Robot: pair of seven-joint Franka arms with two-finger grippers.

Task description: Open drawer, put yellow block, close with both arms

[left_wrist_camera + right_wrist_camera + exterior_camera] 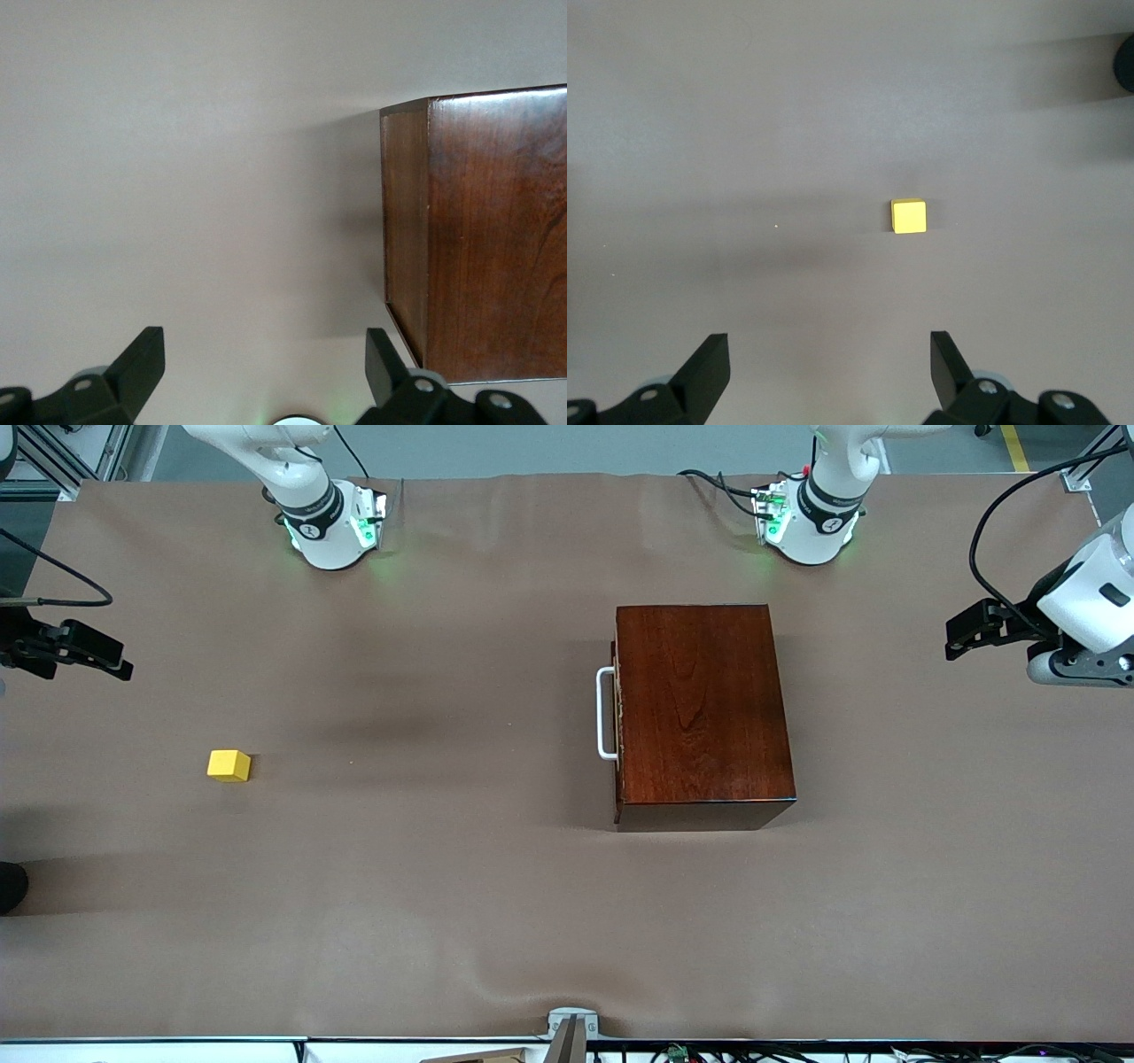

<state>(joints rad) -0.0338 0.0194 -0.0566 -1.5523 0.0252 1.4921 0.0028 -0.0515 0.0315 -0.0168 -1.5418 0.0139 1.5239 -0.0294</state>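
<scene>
Right wrist view: the yellow block [908,216] lies on the table, well apart from the right arm's spread jaws.

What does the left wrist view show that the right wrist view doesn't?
Only the left wrist view shows the dark wooden box, one corner and two faces of it, with the open left gripper high above the table. Only the right wrist view shows the yellow block, ahead of the open right gripper. Both show the brown table cover and spread jaws holding nothing.
</scene>
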